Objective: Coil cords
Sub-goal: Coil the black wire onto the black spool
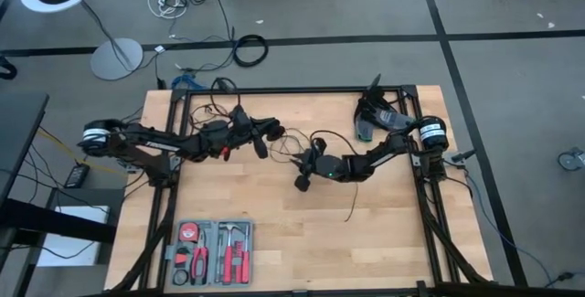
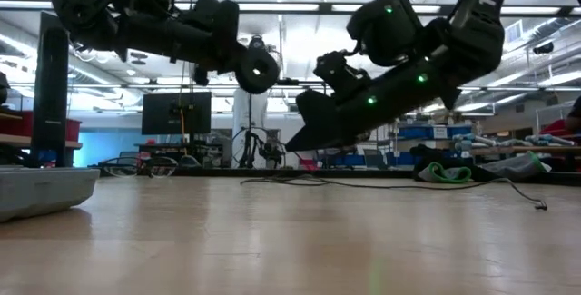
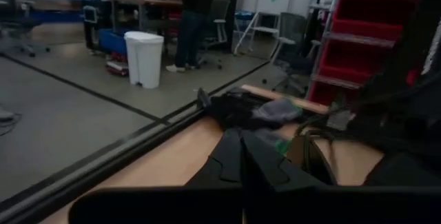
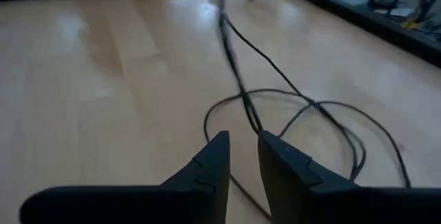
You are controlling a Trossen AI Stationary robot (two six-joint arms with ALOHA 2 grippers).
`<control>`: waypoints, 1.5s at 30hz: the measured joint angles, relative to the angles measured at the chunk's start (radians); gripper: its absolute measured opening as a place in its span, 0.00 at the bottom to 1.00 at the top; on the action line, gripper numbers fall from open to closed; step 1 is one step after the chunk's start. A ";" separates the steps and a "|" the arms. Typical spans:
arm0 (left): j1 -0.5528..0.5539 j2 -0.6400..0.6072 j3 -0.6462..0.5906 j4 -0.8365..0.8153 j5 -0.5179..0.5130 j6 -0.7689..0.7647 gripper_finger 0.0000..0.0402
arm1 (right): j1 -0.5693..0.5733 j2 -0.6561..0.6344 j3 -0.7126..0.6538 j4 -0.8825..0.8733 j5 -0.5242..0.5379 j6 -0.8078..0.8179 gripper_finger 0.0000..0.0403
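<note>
While the right gripper (image 4: 241, 156) hangs with fingers slightly parted, gripping nothing, over the thin black cord (image 4: 303, 107) looped on the wooden table (image 1: 274, 196) near its centre, the left gripper (image 3: 241, 156) is closed at nine o'clock. Beyond, a person (image 3: 196, 14) stands on grey floor.

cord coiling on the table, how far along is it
Early stage. No finished coil shows: the thin black cord lies in loose loops on the table. In hand: the left gripper is shut and raised; the right gripper hovers slightly parted over a strand. The gathering remains.
</note>
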State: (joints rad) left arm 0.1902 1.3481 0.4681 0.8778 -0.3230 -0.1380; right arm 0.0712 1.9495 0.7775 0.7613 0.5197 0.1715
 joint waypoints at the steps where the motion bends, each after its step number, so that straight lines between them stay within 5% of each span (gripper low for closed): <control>1: 0.000 -0.010 -0.010 -0.006 -0.010 0.001 0.00 | 0.002 0.000 0.007 -0.003 0.004 -0.007 0.18; 20: 0.000 -0.049 -0.049 0.016 -0.048 0.003 0.00 | 0.017 0.011 0.013 0.030 -0.044 -0.002 0.14; 45: -0.001 -0.049 -0.049 0.018 -0.016 -0.004 0.00 | -0.140 0.012 0.100 -0.048 -0.178 -0.117 0.21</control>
State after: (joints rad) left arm 0.1890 1.2995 0.4187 0.8959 -0.3387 -0.1422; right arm -0.0685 1.9614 0.8779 0.7136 0.3420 0.0544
